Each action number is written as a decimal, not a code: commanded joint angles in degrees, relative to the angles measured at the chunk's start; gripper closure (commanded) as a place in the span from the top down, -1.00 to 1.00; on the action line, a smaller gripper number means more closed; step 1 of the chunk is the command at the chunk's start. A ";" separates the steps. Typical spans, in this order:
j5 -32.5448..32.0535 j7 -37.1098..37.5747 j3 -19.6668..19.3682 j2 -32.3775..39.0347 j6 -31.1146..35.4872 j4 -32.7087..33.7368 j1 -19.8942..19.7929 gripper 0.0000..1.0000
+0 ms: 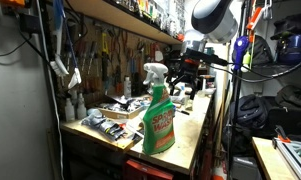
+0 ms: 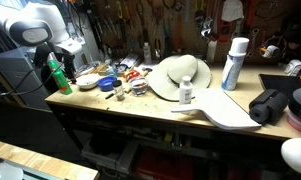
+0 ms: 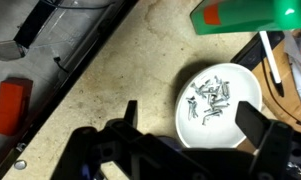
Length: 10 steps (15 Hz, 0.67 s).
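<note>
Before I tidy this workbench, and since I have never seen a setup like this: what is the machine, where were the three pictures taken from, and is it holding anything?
It is a single robot arm with a two-fingered end effector. Two pictures come from cameras outside the robot, looking at the cluttered workbench from different places. The third comes from a camera on the wrist, looking down past the fingers. On the bench are a green spray bottle, a white hat and a white spray can. Below the end effector sits a white dish of screws. The fingers stand apart and hold nothing.
</note>
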 commanded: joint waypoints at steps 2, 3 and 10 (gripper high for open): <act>-0.03 0.03 0.10 0.90 -0.10 0.33 -0.12 1.00; -0.03 0.03 0.10 0.85 -0.10 0.53 -0.12 1.00; 5.09 -1.54 0.27 6.19 15.03 -1.54 1.63 1.00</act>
